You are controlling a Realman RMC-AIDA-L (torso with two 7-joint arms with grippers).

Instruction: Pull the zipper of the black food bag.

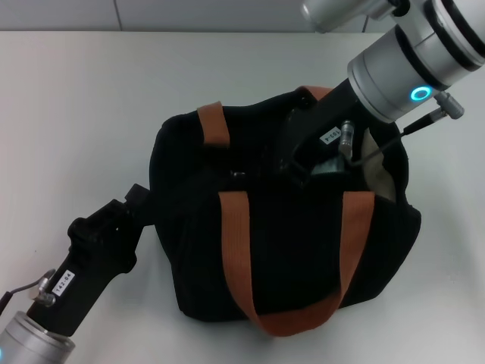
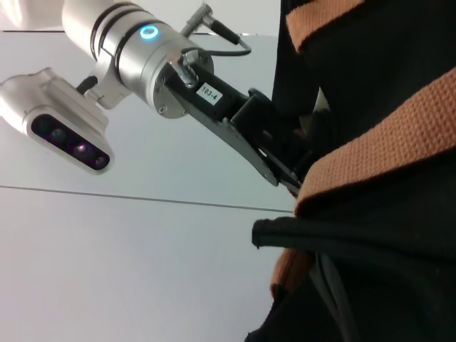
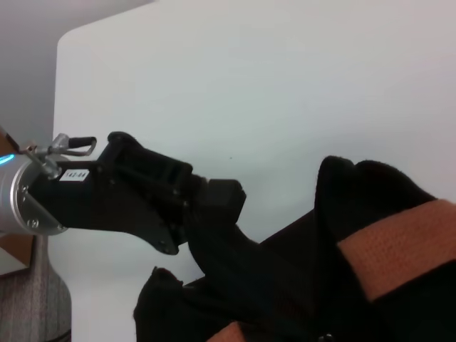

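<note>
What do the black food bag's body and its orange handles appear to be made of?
The black food bag looks like soft matte woven fabric: it sags and creases and shows no shine. The orange handles look like flat webbing straps, with a fine ribbed weave visible in the left wrist view. The exact fibre cannot be told.

lighting is bright, even and diffuse, so the white tabletop (image 1: 91, 114) reads near-overexposed and carries only a faint, soft shadow beside the black food bag (image 1: 288, 250). the bag fabric renders as almost featureless black with little weave detail. in the right wrist view the nearest fabric and webbing are soft and out of focus.
</note>
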